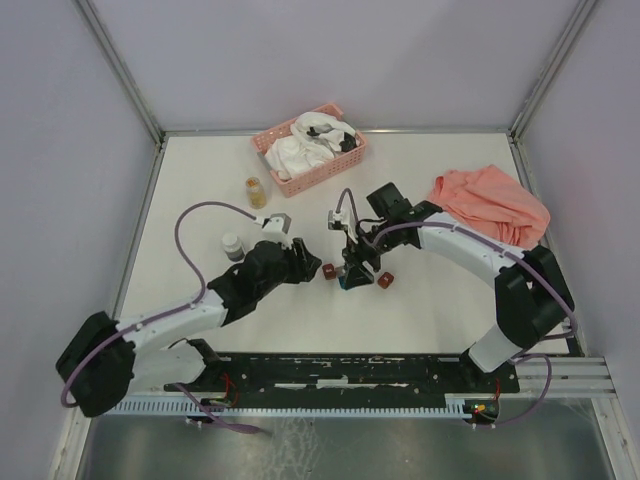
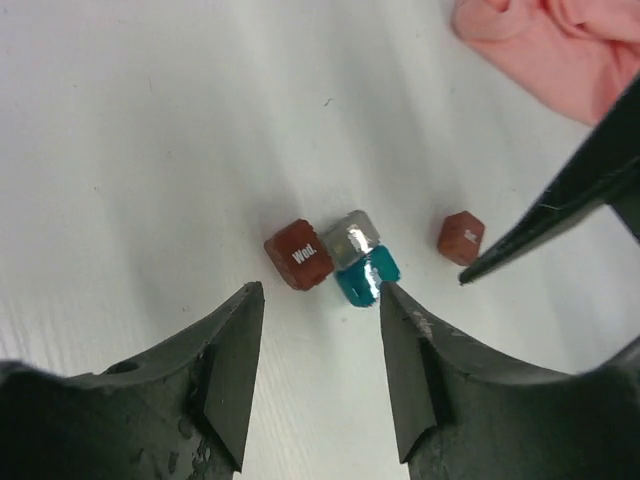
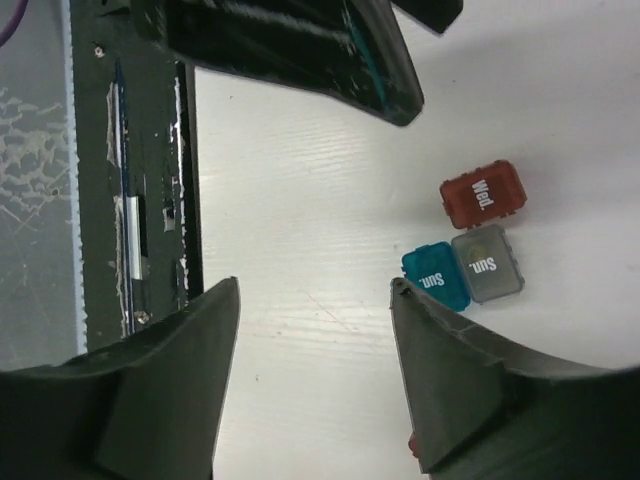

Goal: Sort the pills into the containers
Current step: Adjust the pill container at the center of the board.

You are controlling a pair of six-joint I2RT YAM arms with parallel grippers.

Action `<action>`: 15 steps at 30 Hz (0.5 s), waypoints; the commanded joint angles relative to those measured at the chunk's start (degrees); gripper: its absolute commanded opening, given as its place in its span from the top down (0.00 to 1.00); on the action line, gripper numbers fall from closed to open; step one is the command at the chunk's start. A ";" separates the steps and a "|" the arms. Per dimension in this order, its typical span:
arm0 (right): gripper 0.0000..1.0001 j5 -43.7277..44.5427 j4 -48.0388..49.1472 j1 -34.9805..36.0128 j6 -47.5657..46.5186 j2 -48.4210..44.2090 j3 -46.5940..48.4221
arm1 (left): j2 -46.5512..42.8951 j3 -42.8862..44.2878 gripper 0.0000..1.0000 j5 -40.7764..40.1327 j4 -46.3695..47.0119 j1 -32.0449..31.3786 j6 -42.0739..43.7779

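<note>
- Left pincer (image 2: 320,298), how does it stand?
- It is spread, and nothing is between its two fingers. It hangs well above the white surface (image 2: 150,120), and the small teal cube-shaped box (image 2: 365,276) lies beyond its fingertips, under the right pincer
- And the right pincer (image 3: 313,290)?
- Also spread, also with nothing inside. The two pincers face each other over the middle of the surface, close together
- Where are the containers?
- Three of them make a tight group. The teal one touches a small grey cube-shaped box (image 2: 352,238), and both carry the word "Sun." on the top. A small dark red cube-shaped box marked "Wed." (image 2: 298,254) lies just beside the grey one. The second dark red box (image 2: 460,238) lies alone, a little apart from the group, near a finger of the right pincer
- And the pills?
- They are a golden mass inside a small clear jar (image 1: 256,191). The jar stands upright, well apart from the boxes, on the far side, near a pink slatted plastic basket (image 1: 300,185) that holds white things (image 1: 310,140)
- Anything else?
- A second small jar with a white cap (image 1: 232,246) stands near the left arm, and a crumpled salmon-pink cloth (image 1: 490,205) lies at the far right
</note>
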 commanded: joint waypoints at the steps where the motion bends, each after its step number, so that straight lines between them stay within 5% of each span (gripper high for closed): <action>1: 0.22 -7.21 7.94 0.93 -14.82 -5.72 -6.79 | -12.56 -6.96 0.36 3.15 4.99 0.05 10.08; 4: 0.02 -5.99 8.03 3.02 -30.32 -8.94 -11.19 | -20.67 -12.41 0.22 1.38 8.34 0.04 13.33; 8: 0.01 -0.20 5.70 4.52 -39.49 -6.63 -8.08 | -31.08 -17.71 0.11 -4.38 8.37 0.10 15.12; 15: 0.03 8.85 6.79 6.97 -34.68 2.86 0.95 | -43.41 -24.32 0.02 -9.42 8.61 0.07 15.02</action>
